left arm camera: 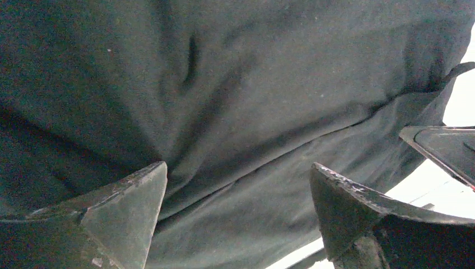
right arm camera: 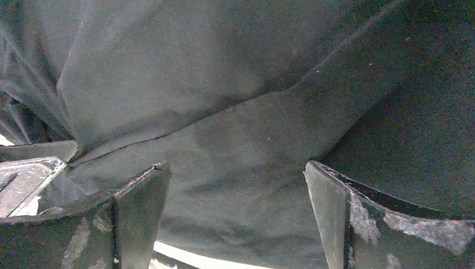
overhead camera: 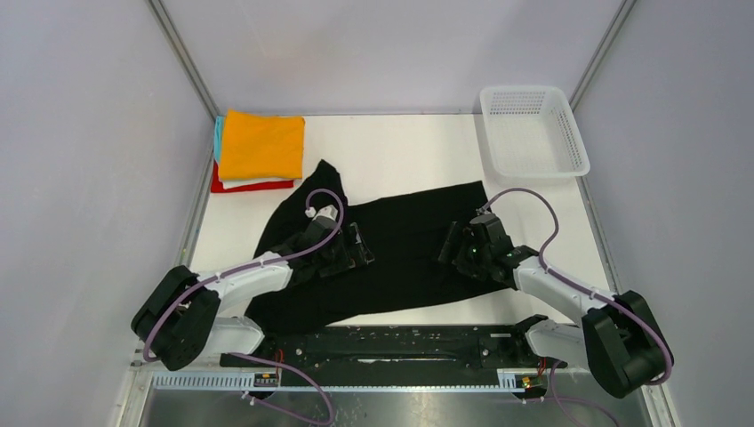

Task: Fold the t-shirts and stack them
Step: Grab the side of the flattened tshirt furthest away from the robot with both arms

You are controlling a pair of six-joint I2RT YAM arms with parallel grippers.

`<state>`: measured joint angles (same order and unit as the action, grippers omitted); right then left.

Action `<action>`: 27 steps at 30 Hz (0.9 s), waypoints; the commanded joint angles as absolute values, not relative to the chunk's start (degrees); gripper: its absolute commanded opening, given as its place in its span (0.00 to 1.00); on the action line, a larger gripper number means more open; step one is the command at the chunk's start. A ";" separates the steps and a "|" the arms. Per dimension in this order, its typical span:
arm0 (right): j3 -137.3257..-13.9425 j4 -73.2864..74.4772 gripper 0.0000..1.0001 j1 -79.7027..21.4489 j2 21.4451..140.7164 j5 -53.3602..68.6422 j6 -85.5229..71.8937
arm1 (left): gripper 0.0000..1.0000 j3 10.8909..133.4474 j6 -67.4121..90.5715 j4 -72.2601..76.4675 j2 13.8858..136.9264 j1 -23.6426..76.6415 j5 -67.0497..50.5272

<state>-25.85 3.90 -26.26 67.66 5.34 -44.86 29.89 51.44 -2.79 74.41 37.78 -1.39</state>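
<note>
1. The black t-shirt [overhead camera: 400,233] lies rumpled at table [overhead camera: 400,151] centre. The left gripper [overhead camera: 358,245] and right gripper [overhead camera: 451,242] hover on it, jaws spread, nothing pinched.
2. We should each pinch one hem layer, then lift together.
3. Free room lies at 12 o'clock, with the folded stack [overhead camera: 260,144] at 10 and the basket [overhead camera: 533,133] at 1.

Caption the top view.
Left tool and right tool over the black t-shirt; orange-topped stack far left, basket far right.
</note>
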 commanded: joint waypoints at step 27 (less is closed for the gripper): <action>-36.80 7.08 0.99 -21.63 81.29 -3.14 -39.52 | 0.98 74.38 42.73 -18.22 102.68 16.63 10.86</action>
